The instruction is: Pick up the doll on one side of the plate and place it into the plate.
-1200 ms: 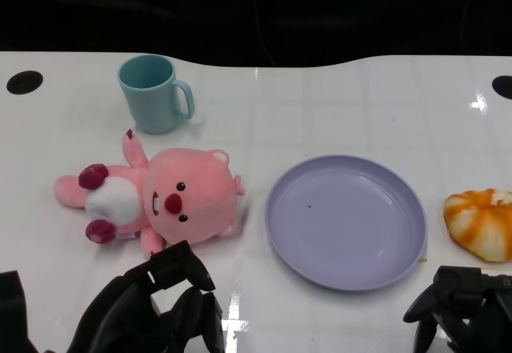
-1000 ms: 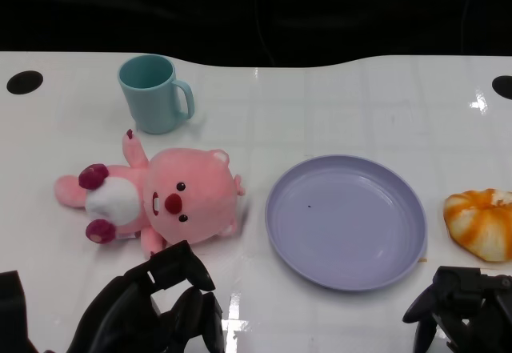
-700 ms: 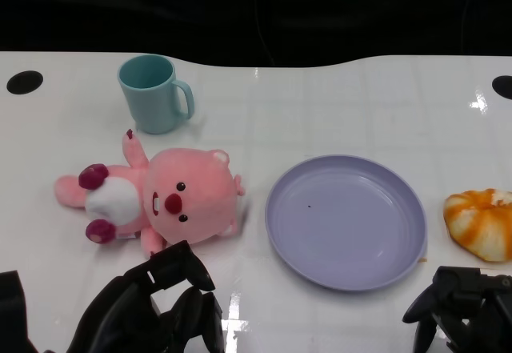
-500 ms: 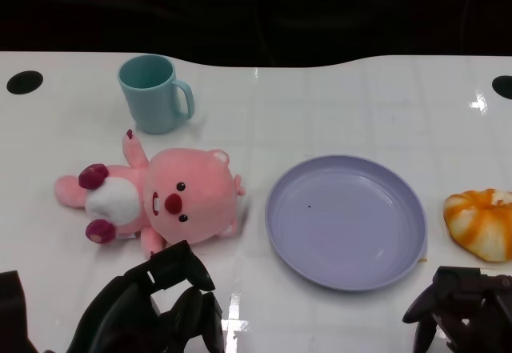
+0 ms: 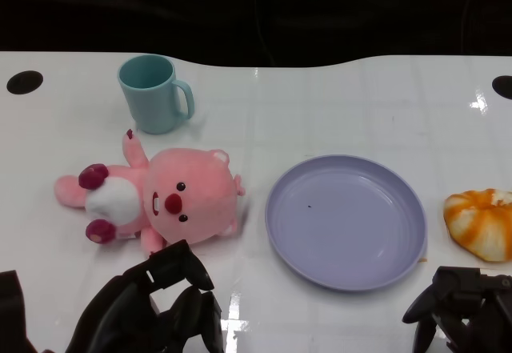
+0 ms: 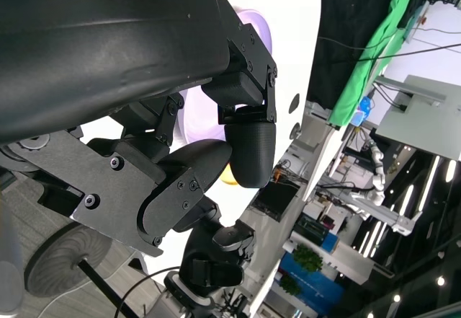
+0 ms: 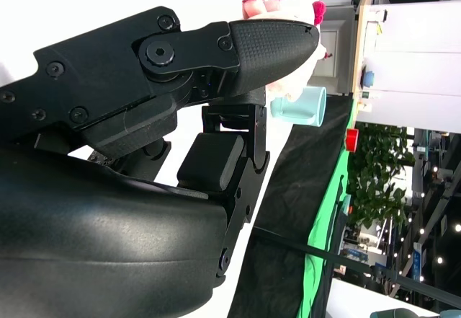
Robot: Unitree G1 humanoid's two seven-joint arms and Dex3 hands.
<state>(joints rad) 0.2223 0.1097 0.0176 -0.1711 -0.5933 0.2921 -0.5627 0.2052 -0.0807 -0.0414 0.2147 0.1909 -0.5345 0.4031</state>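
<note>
Both robot hands sit low at the bottom edge of the head view and hold nothing. On the lower left, the left robot hand (image 5: 152, 305) has its black fingers curled in, with the tips just below the doll but not touching it. On the lower right, the right robot hand (image 5: 464, 305) also has its fingers bent in and grips nothing.

A pink plush doll (image 5: 156, 199) lies on its back on the white worktop (image 5: 336, 105), left of the middle of the frame. It has a red nose, a white tummy and dark red paws. Just to its right lies a round purple plate (image 5: 346, 221). A light blue cup (image 5: 154, 93) stands upright at the upper left. An orange and white bun (image 5: 482, 222) lies at the right edge.
</note>
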